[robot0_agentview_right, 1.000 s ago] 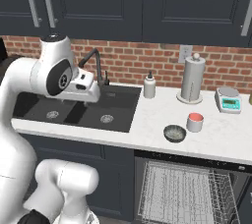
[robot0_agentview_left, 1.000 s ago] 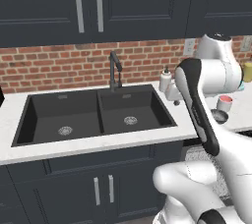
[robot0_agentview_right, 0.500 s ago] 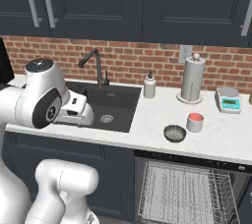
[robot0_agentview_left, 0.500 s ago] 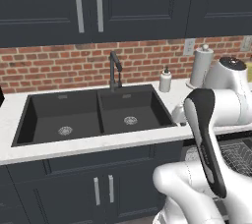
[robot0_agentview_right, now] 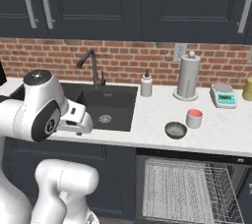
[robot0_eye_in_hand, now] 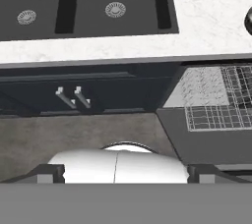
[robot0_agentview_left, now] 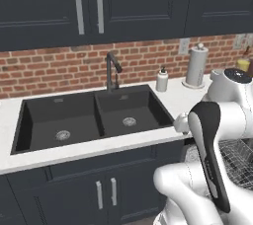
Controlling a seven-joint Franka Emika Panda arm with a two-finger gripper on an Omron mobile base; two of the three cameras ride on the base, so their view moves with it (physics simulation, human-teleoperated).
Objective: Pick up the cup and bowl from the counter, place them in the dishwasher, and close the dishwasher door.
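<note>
A long white, faintly speckled stone tabletop runs under a red brick wall with dark navy upper cabinets that carry silver bar handles. A black double sink is set into it, with a thin black tap at its back edge; both basins hold nothing but their round metal drains. Beside the sink stands a small white capped bottle, then a tall grey cylinder on a round base, then a small kitchen scale with a teal face; a yellow jar shows at the frame's edge. No readable writing or brand shows on any of them. The small dark grey shallow round bowl sits on the tabletop near its front edge, and the short pale cup with a salmon-red top stands just beside it, toward the wall; whether either holds anything cannot be told. Under the tabletop below them the dishwasher is open, its silver wire rack pulled out and bare, and in the hand view its flat dark door panel lies lowered under the rack. Dark lower cabinets with silver handles fill the space under the sink, above a grey-brown floor. The pincer, well apart from the bowl and cup, has its jaws spread wide and grips nothing.
</note>
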